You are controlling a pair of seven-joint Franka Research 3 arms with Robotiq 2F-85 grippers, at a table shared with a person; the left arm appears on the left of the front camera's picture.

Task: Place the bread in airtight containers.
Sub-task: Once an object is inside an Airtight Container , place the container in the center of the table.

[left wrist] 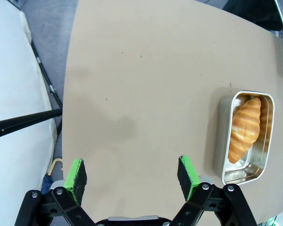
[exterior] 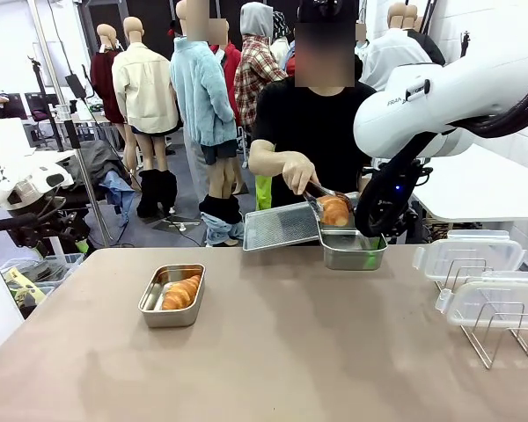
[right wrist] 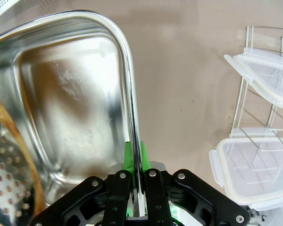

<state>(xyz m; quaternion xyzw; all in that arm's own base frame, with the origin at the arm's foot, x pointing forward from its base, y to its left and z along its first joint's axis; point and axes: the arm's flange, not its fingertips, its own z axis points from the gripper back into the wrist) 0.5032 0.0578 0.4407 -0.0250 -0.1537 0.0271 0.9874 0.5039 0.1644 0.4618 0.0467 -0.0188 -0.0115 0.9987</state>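
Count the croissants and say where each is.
2. One croissant lies in the left tin; the other croissant is in the person's tongs over the far tin clamped by the right gripper. None seems hidden.

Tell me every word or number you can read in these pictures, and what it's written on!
"FRAN": dark letters on the white shell of the right arm; the rest of the word curves out of sight.
Nothing else can be read: the two tins and the clear lids carry no print that shows.
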